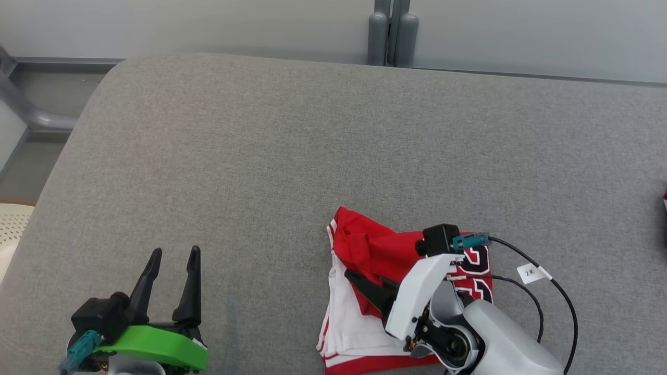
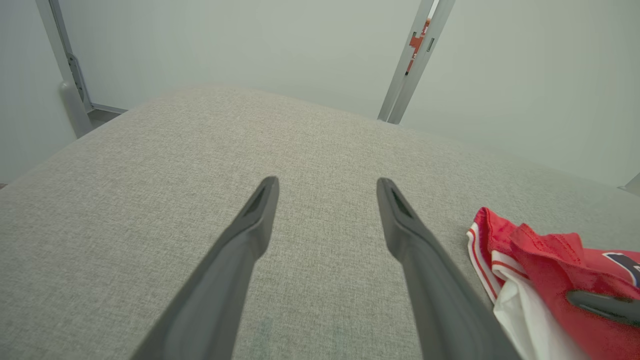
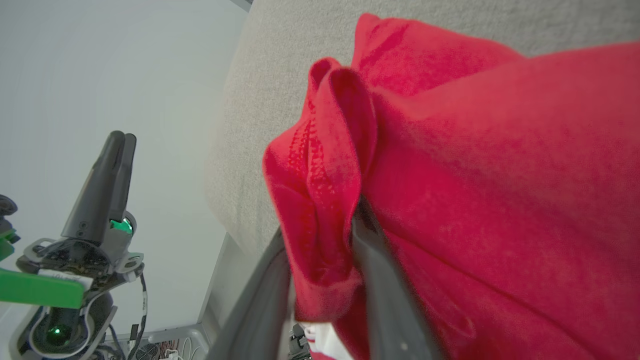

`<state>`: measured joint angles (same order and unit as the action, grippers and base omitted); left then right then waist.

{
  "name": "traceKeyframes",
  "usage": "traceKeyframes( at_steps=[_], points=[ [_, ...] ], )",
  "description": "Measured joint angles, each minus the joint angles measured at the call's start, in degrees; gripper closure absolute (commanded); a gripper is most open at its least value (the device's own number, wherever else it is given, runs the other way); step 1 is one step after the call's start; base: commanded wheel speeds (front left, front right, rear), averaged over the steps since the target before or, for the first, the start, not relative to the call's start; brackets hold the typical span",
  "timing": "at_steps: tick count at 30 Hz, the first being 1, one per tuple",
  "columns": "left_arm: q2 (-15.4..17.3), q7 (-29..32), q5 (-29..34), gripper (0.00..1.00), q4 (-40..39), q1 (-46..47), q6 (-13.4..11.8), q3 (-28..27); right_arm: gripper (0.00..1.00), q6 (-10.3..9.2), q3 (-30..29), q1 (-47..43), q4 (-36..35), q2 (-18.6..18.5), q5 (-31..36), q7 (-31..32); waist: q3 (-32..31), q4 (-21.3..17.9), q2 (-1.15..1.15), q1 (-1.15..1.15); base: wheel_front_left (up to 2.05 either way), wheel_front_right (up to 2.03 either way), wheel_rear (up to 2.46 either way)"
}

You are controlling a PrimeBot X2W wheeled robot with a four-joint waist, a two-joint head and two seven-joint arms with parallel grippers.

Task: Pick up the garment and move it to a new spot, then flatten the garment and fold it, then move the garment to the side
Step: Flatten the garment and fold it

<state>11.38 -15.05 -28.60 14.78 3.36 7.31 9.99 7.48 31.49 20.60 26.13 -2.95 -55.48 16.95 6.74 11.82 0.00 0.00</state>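
Between the two dark fingers of the right gripper point(image 1: 357, 278) sits a fold of the red-and-white garment point(image 1: 365, 250). Jaws are narrow and cloth touches both fingers in the right wrist view, but we cannot tell if it is pinched or just loosely straddled. Tips are buried in the fold, so the garment lies at and beyond the tips and also back under that wrist; right arm is clearly the nearer. Heap is crumpled on the grey cushion point(image 1: 312, 156), with no clean long axis we can call; its striped white edge is on the side of these jaws facing the left arm. Left gripper point(image 1: 175, 252) has jaws wide with nothing between, over bare cushion; the garment lies off to the right of those jaws, apart from them. We judge flattening needs both arms, so the left must cross that gap sideways, and nothing stands in the way. Black cables with a white tag point(image 1: 531, 272) trail behind the right wrist beside the cloth, a possible snag. Far beyond both sets of tips is open cushion, then grey posts point(image 1: 391, 31).
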Motion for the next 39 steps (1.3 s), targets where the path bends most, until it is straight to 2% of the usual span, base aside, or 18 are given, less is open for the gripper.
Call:
traceKeyframes(
  at_steps=[5,11,19,23,25,29,39],
  points=[
    [0.1,0.0,-0.1,0.00,0.2,0.0,0.0,-0.2,0.00,0.00,1.7,1.3,-1.0,-0.4,-1.0,-3.5,-0.4,-1.0,0.00,0.00,0.00,0.00,0.00],
    [0.1,0.0,-0.1,0.00,0.2,-0.1,0.0,-0.5,0.00,0.00,1.1,1.4,-8.5,-5.5,-2.8,-7.2,-1.2,-2.3,0.00,0.00,0.00,0.00,0.00],
    [-0.2,0.0,0.0,0.00,-1.6,-0.9,0.0,-2.0,0.00,0.00,-7.9,-0.3,-17.1,-15.8,3.9,-17.1,-2.2,-4.1,0.00,0.00,0.00,0.00,0.00],
    [-0.8,0.0,0.8,0.00,-3.3,-1.6,0.0,-3.5,0.00,0.01,-13.9,-2.5,-20.1,-17.6,9.0,-22.6,-2.8,-5.6,0.00,0.00,0.00,0.00,0.00],
    [-1.3,0.0,1.5,0.00,-5.0,-2.2,0.1,-4.4,0.00,0.00,-17.2,-4.4,-21.2,-17.7,14.4,-24.9,-3.4,-6.9,0.00,0.00,0.00,0.00,0.00],
    [-1.9,0.0,3.2,0.00,-6.9,-3.0,0.1,-4.9,0.00,0.01,-19.7,-7.5,-21.3,-16.2,20.8,-26.4,-4.3,-9.1,0.00,0.00,0.00,0.00,0.00],
    [-2.4,0.0,5.3,0.00,-7.3,-4.4,0.1,-8.4,0.00,0.01,-25.3,-13.0,-17.8,-12.0,34.0,-30.7,-7.0,-14.1,0.00,0.00,0.00,0.00,0.00]
  ],
)
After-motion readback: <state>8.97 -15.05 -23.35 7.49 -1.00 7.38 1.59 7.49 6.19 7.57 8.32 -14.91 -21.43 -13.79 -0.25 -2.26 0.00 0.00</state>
